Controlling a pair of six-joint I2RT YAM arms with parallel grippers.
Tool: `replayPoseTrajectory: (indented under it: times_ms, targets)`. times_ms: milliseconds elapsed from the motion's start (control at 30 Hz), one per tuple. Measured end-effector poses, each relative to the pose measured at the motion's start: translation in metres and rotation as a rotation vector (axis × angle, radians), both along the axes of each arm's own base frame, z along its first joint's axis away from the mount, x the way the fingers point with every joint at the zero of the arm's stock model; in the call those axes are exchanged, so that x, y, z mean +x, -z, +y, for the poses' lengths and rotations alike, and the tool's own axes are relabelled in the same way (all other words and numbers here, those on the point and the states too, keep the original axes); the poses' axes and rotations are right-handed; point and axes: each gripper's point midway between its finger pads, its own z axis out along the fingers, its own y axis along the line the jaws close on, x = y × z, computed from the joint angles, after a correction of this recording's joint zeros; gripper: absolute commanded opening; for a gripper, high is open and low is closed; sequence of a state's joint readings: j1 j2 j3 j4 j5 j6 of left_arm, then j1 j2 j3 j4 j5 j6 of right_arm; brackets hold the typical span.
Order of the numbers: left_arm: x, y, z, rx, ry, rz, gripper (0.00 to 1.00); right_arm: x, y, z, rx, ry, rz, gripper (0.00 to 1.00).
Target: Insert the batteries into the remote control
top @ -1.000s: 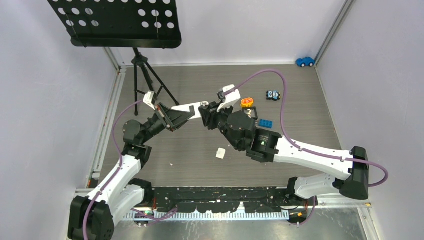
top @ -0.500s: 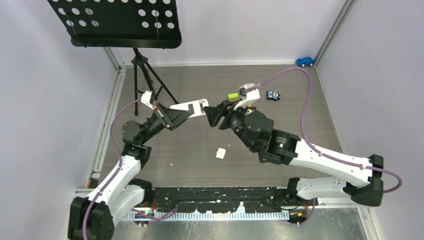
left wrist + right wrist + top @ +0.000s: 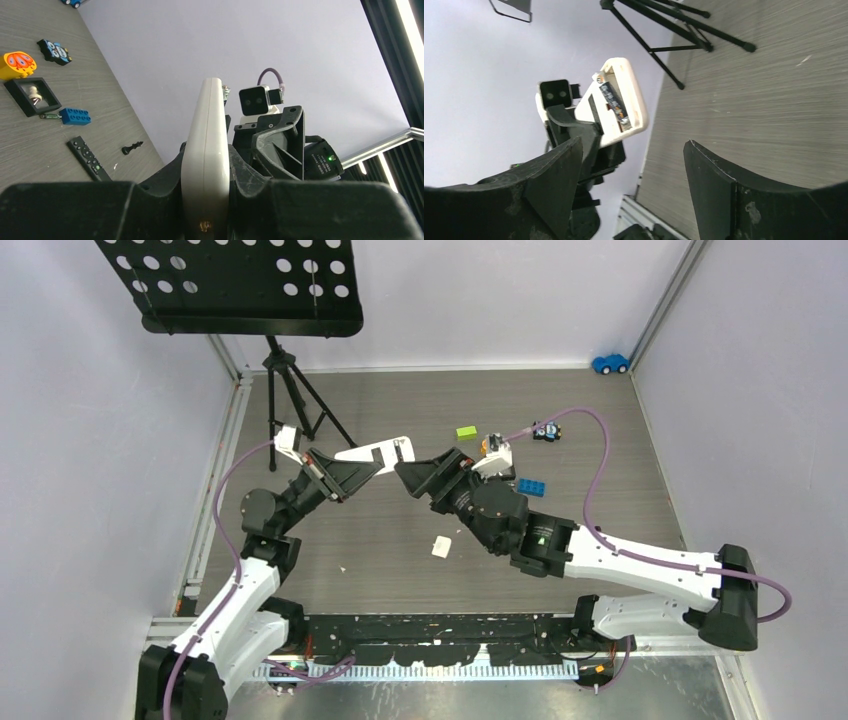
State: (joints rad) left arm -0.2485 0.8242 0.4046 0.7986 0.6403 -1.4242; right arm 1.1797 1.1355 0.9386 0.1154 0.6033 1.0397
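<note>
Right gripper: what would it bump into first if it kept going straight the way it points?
Probably the white remote, held up by the left gripper just ahead of the right gripper, whose jaws are open. Depth is hard to judge.

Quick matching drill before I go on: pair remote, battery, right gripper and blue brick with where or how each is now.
Things:
1 remote
2 battery
3 right gripper
4 blue brick

States:
A open, nothing between the jaws
B lying on the table
C clamped in the left gripper
D seated in the remote's open bay

Pairs: 1-C, 2-D, 3-A, 4-B
</note>
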Motion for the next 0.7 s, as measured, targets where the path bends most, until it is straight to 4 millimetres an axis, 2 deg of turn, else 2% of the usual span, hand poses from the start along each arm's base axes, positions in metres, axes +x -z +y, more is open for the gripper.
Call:
replayPoseTrajectory:
  times_ms: [200,533,700]
  targets:
    - [-0.005,-0.001,0.002,-0.006,-0.003,-0.016,0.0,0.002,-0.015,0.015,0.164,-0.013,0.032,0.81]
    - [-0.013,-0.006,0.003,-0.018,0.005,-0.08,0.0,0.008,-0.026,0.02,0.253,0.013,0.067,0.82]
    - [-0.018,-0.01,0.002,-0.021,0.019,-0.12,0.0,0.016,-0.038,0.021,0.278,0.024,0.069,0.74]
